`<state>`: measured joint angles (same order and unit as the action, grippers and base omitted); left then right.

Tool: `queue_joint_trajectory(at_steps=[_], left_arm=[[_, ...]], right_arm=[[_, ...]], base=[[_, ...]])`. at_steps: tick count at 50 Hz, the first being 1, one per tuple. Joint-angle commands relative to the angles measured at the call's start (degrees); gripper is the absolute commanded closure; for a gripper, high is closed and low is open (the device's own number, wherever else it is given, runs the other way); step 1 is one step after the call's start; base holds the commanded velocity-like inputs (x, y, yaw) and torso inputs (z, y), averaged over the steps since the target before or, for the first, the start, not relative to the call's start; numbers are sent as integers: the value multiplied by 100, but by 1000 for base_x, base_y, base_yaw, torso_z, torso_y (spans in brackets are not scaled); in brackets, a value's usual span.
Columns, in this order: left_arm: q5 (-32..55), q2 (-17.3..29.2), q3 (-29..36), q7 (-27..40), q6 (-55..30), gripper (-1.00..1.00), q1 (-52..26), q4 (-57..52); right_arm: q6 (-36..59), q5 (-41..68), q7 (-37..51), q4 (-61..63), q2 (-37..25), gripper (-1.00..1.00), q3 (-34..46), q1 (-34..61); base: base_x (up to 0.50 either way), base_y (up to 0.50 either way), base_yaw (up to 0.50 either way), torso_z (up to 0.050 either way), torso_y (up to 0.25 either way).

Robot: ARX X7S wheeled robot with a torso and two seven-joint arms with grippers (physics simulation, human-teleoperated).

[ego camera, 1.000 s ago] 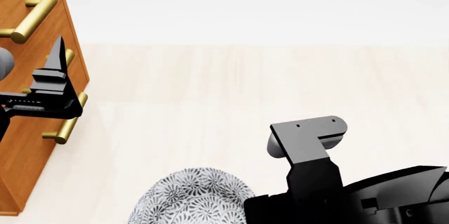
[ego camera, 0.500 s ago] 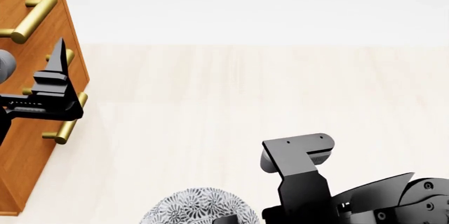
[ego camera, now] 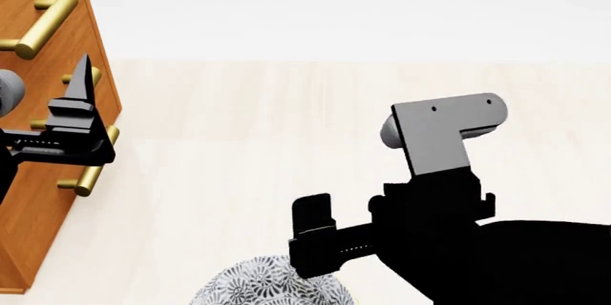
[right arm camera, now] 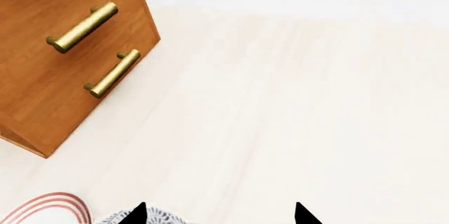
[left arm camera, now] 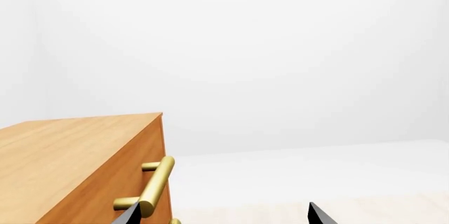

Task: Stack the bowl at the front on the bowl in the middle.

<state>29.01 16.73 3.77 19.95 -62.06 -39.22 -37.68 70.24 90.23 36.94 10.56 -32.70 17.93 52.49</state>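
The right arm has risen since a second ago, its right pincer (ego camera: 310, 237) now hanging released just above the patterned bowl (ego camera: 272, 285) at six o'clock on the worktop (ego camera: 286, 126), the bowl already moved and let go. The left pincer (ego camera: 81, 108) has stayed released at nine o'clock beside the wooden cabinet (ego camera: 43, 69). Counted: two bowls, the second a red-ringed bowl (right arm camera: 46, 208); one cabinet; three brass handles (ego camera: 43, 26).
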Motion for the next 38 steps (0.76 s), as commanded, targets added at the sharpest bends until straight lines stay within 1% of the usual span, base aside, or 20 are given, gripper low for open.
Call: queue_joint_trajectory(at_steps=[1,2,3,4,7,9,13,16,20,38], left_arm=[[16,3,19,27,35,-100,13,23],[18,2,17,32,37,-100,15,21],[14,3,26,28,58,-100,26,24],[14,4,28,34,61,-100,29,16],[67,4,-10,50,-2,-100,15,-47],[94,4,-31,56,-24,-100,0,-77],[85,11,-5,58,10,-100,4,-60],[87,15,5,59,22,-100,4,-38],[99,21,14,73,10,-100,8,-55],[157,47,8,114,7,-100,11,-64]], right_arm=[[-1575,-1906,-560,1599,-58,-100,-570,-421],[-1657,-2060,-538,1711,-64,-100,-557,-454],[-1896,-2521,-479,2032,-81,-100,-504,-541],[-1975,-2690,-432,2156,-89,-100,-483,-572],[-2490,-3719,-330,2797,-160,-100,-289,-748],[-2684,-4121,-285,2952,-173,-100,-188,-815],[-2888,-4448,-307,3044,-179,-100,-86,-877],[-3330,-4866,-227,3306,-198,-100,-174,-1037],[-3373,-4840,-146,3500,-227,-100,-273,-1032],[-3354,-4804,-200,3348,-223,-100,-200,-1048]], base=[[0,0,0,0,0],[0,0,0,0,0],[0,0,0,0,0],[0,0,0,0,0],[0,0,0,0,0],[0,0,0,0,0],[0,0,0,0,0],[0,0,0,0,0],[0,0,0,0,0],[0,0,0,0,0]])
